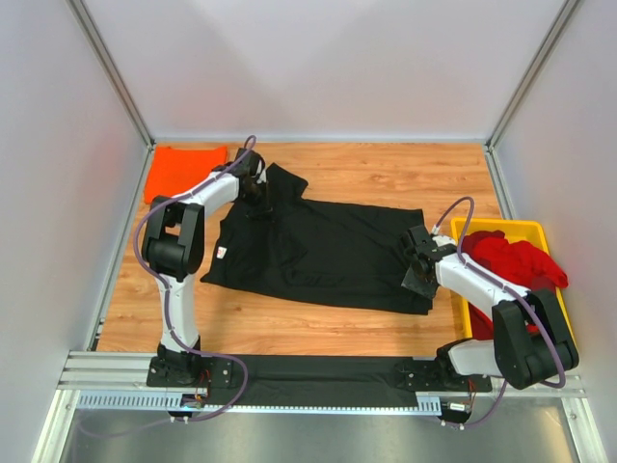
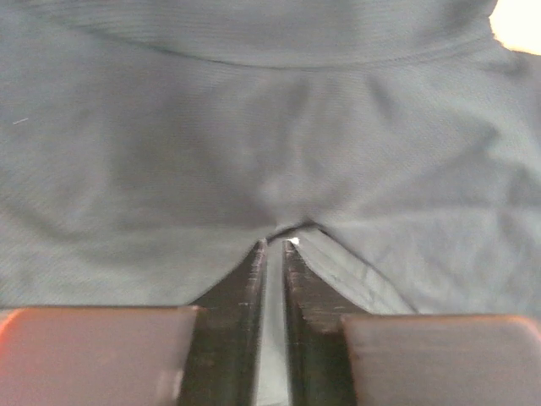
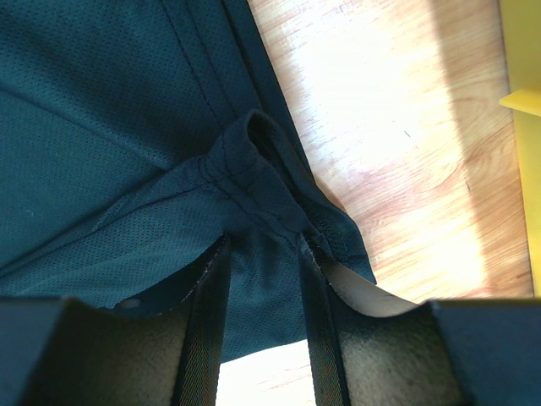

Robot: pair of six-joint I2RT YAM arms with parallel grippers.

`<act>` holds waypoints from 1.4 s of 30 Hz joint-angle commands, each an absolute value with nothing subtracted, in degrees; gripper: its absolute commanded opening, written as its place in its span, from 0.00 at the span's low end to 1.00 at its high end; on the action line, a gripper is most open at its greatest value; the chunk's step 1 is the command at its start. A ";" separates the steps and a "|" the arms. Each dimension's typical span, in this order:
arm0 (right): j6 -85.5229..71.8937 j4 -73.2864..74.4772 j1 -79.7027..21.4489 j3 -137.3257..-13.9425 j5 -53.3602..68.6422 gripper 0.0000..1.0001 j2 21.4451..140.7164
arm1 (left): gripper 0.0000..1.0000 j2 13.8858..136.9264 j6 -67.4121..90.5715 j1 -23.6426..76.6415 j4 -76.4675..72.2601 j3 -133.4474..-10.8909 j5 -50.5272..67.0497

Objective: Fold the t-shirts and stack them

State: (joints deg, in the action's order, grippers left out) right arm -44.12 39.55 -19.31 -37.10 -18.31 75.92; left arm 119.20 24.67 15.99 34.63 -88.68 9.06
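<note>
A black t-shirt (image 1: 328, 253) lies spread across the middle of the table, with a white label at its left edge. My left gripper (image 1: 253, 180) is at its far left corner, near a sleeve. In the left wrist view it (image 2: 275, 244) is nearly shut and empty, just above the black cloth (image 2: 254, 127). My right gripper (image 1: 416, 262) is at the shirt's right edge. In the right wrist view it (image 3: 264, 241) is closed on the bunched hem of the black cloth (image 3: 101, 127). A folded orange t-shirt (image 1: 185, 169) lies at the back left. Red t-shirts (image 1: 511, 260) are heaped in the tray.
A yellow plastic tray (image 1: 501, 228) stands at the right side of the table; its edge shows in the right wrist view (image 3: 520, 51). Grey walls close in the back and both sides. A metal rail runs along the near edge.
</note>
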 commanded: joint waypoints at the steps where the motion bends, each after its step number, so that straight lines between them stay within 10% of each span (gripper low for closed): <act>1: -43.68 38.67 -18.81 -35.95 -20.13 0.39 76.46 | 0.26 115.48 20.58 16.17 30.41 -88.41 16.42; 11: -43.24 38.23 -18.81 -35.95 -19.78 0.39 76.73 | 0.41 119.79 16.08 18.02 35.15 -93.69 16.53; 26: -43.07 38.14 -18.81 -35.68 -19.86 0.38 75.94 | 0.35 124.89 16.96 19.69 41.22 -98.17 9.23; 34: -43.07 38.14 -18.81 -35.77 -19.78 0.38 76.29 | 0.05 125.42 17.58 19.86 41.66 -99.49 7.91; 42: -43.16 38.15 -18.81 -35.86 -19.95 0.38 76.29 | 0.00 124.54 19.33 19.86 43.07 -100.37 4.41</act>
State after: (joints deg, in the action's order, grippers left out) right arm -43.44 39.35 -19.29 -37.10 -18.11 75.85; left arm 125.08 17.98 19.53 42.06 -98.08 7.31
